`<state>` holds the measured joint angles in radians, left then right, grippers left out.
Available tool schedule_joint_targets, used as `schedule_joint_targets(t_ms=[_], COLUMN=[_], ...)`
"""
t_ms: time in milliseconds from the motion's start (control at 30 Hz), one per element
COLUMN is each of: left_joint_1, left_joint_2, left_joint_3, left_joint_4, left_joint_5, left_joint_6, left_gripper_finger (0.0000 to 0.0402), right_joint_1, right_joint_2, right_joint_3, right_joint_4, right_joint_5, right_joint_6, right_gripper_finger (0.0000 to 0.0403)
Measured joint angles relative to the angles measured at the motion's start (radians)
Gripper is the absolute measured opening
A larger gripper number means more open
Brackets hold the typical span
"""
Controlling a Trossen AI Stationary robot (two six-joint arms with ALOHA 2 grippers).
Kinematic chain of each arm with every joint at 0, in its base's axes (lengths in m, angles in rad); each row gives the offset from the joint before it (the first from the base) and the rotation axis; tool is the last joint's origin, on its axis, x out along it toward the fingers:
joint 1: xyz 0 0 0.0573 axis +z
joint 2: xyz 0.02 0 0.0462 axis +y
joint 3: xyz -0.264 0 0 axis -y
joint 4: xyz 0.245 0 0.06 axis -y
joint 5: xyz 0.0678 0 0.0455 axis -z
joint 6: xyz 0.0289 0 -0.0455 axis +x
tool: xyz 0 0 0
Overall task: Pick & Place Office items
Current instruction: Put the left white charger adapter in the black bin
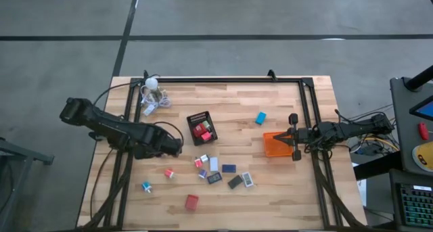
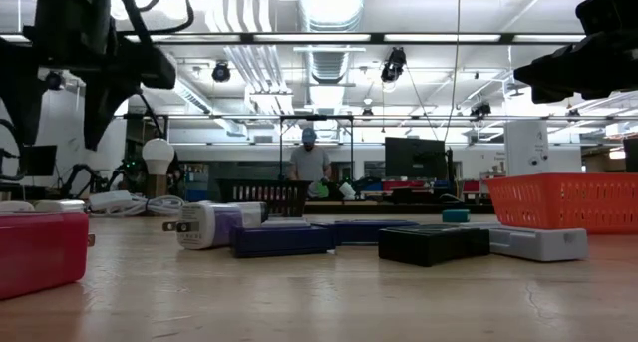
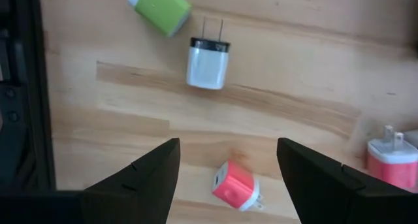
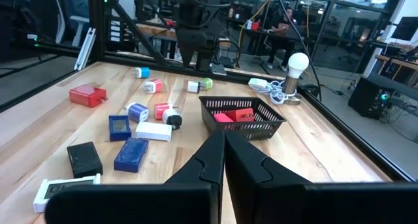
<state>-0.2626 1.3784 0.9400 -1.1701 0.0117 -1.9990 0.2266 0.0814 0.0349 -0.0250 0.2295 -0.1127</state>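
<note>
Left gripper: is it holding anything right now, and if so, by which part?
Nothing. The left gripper hangs open above the table, with a small pink charger lying free on the wood between its fingers. The right gripper is shut and empty.

Bare desk (image 1: 270, 184) lies open along the near right edge and between the black mesh tray (image 1: 201, 127) and the orange tray (image 1: 276, 144), broken only by a blue block (image 1: 260, 118). The clutter of small chargers (image 1: 220, 172) crowds the middle. The bulb with cords (image 1: 151, 93) blocks the far left corner.
</note>
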Motion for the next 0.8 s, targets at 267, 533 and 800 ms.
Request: schedule_joint_targets(t_ms=[267,533,800], left_joint_1=[0.062,0.111,0.171], left_joint_2=[-0.002,-0.009,-0.014], left_joint_3=[-0.073,-0.171,-0.271], left_joint_4=[0.058,0.156,0.276], left_joint_5=[0.027,0.054,0.147], left_joint_6=[0.105,0.161,0.250], left_gripper_finger=[0.0256,0.0250,0.0247], right_joint_1=[0.000,0.000,0.000], right_joint_2=[0.000,0.000,0.000], right_joint_3=[0.000,0.000,0.000], right_joint_4=[0.000,0.000,0.000], right_joint_5=[0.000,0.000,0.000], right_joint_6=[0.000,0.000,0.000], right_gripper_finger=[0.0009,0.0009,0.0009])
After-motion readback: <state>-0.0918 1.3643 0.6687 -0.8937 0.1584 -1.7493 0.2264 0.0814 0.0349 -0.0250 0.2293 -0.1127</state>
